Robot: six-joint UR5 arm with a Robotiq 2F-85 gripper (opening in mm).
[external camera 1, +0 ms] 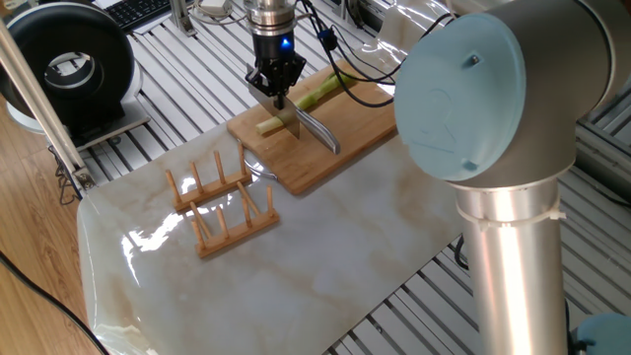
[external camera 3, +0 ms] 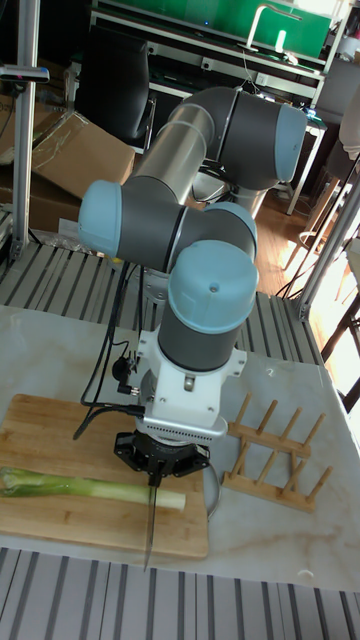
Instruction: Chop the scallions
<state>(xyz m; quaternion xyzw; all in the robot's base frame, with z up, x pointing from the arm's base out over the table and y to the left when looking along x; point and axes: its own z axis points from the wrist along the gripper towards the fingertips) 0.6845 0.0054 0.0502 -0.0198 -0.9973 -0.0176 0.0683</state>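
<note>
The scallions (external camera 1: 320, 94) are one long pale-green stalk lying across a wooden cutting board (external camera 1: 340, 148), with the whitish end (external camera 1: 268, 124) towards the board's left corner. My gripper (external camera 1: 276, 89) hangs straight above that end, shut on a knife. The silver knife blade (external camera 1: 317, 134) runs across the stalk close to its whitish end and reaches towards the board's far edge. In the tall fixed view the scallions (external camera 3: 80, 487) lie left to right on the cutting board (external camera 3: 60, 535). The gripper (external camera 3: 155, 468) holds the knife blade (external camera 3: 148, 530) over the stalk's right end.
A wooden peg rack (external camera 1: 222, 202) stands on the marble slab (external camera 1: 296, 266) just left of the board; the same rack (external camera 3: 280, 450) shows to the right in the tall view. A black round device (external camera 1: 69, 64) sits at the far left. Cables (external camera 1: 345, 54) trail behind the gripper.
</note>
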